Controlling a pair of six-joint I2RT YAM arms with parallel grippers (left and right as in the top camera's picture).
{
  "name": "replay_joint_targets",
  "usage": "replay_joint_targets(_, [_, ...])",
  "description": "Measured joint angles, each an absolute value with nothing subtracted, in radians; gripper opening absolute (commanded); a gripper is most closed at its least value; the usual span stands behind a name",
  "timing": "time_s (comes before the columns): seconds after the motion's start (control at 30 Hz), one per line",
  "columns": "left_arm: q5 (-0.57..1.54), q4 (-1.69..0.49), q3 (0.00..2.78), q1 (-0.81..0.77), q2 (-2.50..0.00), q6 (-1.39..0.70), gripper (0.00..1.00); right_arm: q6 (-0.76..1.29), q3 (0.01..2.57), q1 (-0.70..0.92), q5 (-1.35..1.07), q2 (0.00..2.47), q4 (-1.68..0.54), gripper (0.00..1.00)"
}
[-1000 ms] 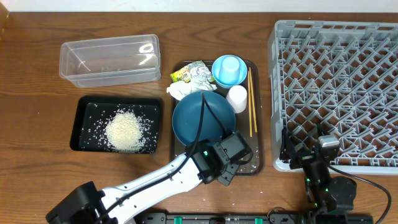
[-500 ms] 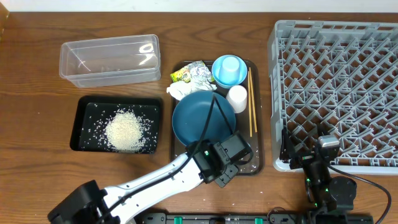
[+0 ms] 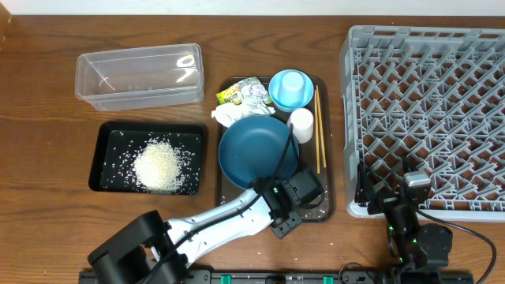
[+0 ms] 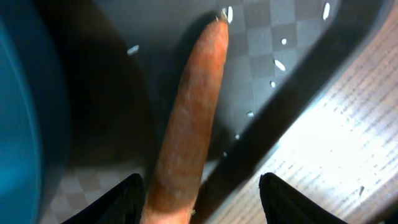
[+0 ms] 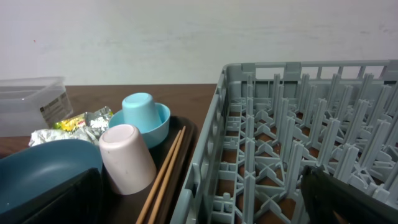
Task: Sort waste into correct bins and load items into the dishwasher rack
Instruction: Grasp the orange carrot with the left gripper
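Note:
An orange carrot (image 4: pixel 189 118) lies on the dark brown serving tray (image 4: pixel 118 37), pointing away from my left gripper (image 4: pixel 208 202). That gripper is open around the carrot's thick end, which sits close to the left finger (image 4: pixel 127 199), with a gap on the other side. From overhead, the left gripper (image 3: pixel 297 196) covers the carrot at the tray's front right corner, beside the dark blue bowl (image 3: pixel 256 150). My right gripper (image 5: pixel 205 205) is open and holds nothing, at the front left corner of the grey dishwasher rack (image 3: pixel 430 110).
On the tray (image 3: pixel 327 158) are a white cup (image 3: pixel 301 125), chopsticks (image 3: pixel 319 134), a light blue cup in a light blue bowl (image 3: pixel 290 88), a wrapper (image 3: pixel 245 93) and a tissue (image 3: pixel 229 116). A black tray with rice (image 3: pixel 150 162) and a clear tub (image 3: pixel 140 75) stand left.
My left gripper has turned and come down slightly over the tray's front corner and its jaws have widened a little. The right arm has not moved.

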State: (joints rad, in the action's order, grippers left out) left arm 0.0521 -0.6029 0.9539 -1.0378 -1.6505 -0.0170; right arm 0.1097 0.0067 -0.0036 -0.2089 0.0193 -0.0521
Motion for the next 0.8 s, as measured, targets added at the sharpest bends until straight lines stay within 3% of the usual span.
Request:
replay_joint_targets(0.33, [0.048, -0.571, 0.954, -1.038, -1.687, 0.037, 0.62, 0.11, 0.007, -0.004, -0.209, 0.019, -0.052, 0.99])
replay_joint_targets(0.8, [-0.007, -0.497, 0.957, -1.039, -1.744, 0.061, 0.53, 0.11, 0.007, -0.004, -0.209, 0.019, -0.052, 0.99])
